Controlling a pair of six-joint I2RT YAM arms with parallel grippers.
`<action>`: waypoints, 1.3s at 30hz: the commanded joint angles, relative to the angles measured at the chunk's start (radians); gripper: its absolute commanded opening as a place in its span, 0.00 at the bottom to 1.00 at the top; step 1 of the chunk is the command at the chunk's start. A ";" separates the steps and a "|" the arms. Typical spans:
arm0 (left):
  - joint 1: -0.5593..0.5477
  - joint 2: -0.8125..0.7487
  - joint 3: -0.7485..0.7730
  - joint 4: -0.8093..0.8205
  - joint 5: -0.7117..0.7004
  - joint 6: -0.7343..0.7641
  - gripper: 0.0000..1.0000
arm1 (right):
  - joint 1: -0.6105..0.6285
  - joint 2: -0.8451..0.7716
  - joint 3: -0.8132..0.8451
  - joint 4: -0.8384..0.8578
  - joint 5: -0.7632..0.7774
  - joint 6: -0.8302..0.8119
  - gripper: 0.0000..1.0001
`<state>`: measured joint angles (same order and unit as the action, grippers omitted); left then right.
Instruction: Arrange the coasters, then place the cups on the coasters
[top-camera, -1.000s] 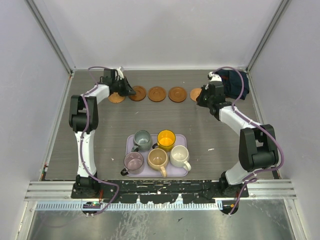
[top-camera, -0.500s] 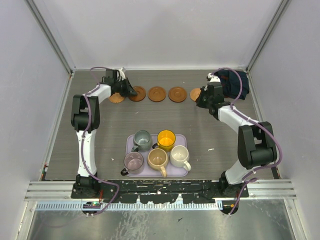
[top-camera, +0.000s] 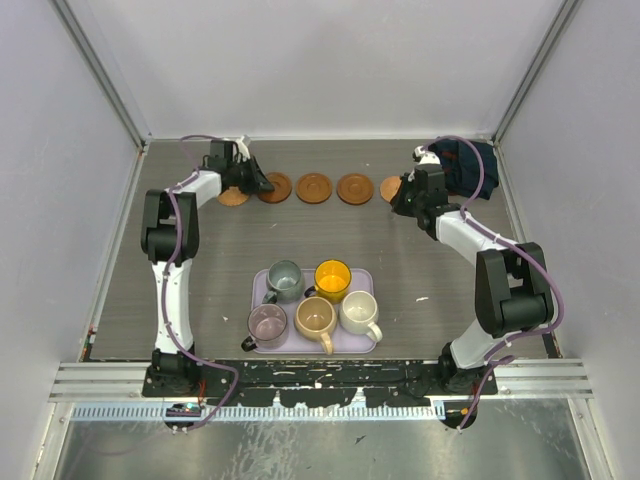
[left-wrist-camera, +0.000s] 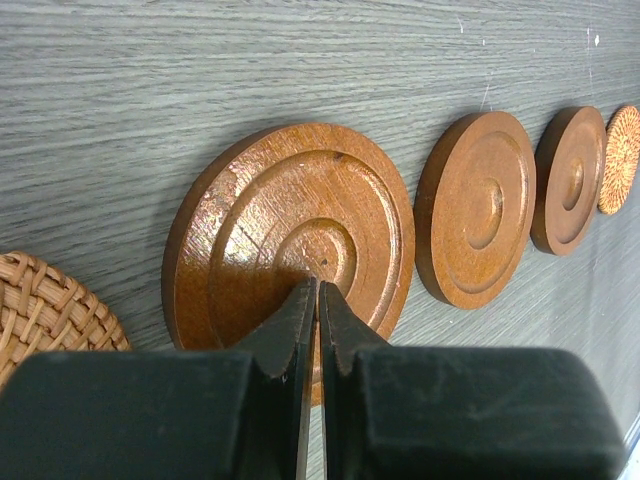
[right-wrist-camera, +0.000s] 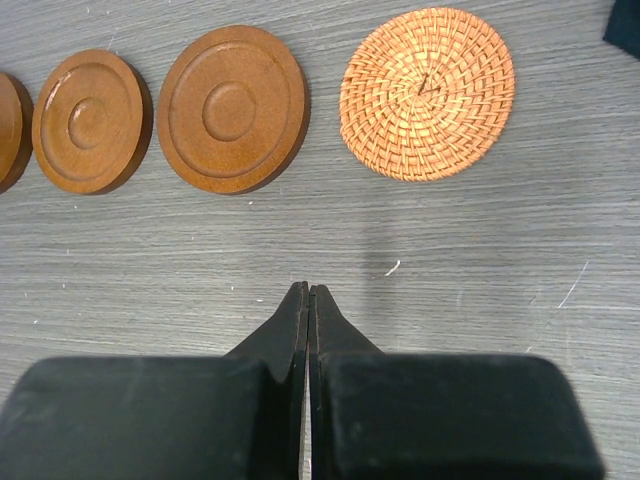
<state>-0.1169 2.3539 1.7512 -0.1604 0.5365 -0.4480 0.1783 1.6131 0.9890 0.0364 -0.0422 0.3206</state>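
Five coasters lie in a row at the back of the table: a woven one (top-camera: 232, 196), three wooden ones (top-camera: 277, 187) (top-camera: 313, 187) (top-camera: 354, 188), and a woven one (top-camera: 389, 188) partly behind my right gripper (top-camera: 401, 196). My left gripper (top-camera: 261, 183) is shut, empty, its tips over the centre of the leftmost wooden coaster (left-wrist-camera: 290, 225); whether they touch it I cannot tell. In the right wrist view my right gripper (right-wrist-camera: 309, 290) is shut over bare table, short of the woven coaster (right-wrist-camera: 428, 93). The grey-green (top-camera: 284, 279), yellow (top-camera: 332, 278), purple (top-camera: 267, 323), tan (top-camera: 316, 317) and cream (top-camera: 357, 311) cups stand on a lavender tray (top-camera: 372, 345).
A dark cloth (top-camera: 470, 166) lies in the back right corner, behind the right arm. Grey walls with metal posts close in the table on three sides. The tray sits near the front edge between the two arm bases.
Both arms have shifted only slightly at the back row. The coasters and cups have not moved, and both grippers stay shut.
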 joint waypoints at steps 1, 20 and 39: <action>-0.002 -0.047 -0.040 -0.006 -0.017 0.018 0.06 | 0.004 -0.012 0.008 0.049 -0.011 0.009 0.01; -0.001 -0.059 -0.081 0.023 -0.005 0.006 0.08 | 0.005 -0.021 -0.001 0.048 0.000 0.009 0.01; 0.002 -0.122 0.023 0.136 0.097 -0.045 0.31 | 0.006 0.046 0.085 0.064 0.044 -0.019 0.01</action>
<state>-0.1169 2.3226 1.7184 -0.1005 0.5884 -0.4824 0.1802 1.6642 1.0092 0.0406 -0.0265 0.3183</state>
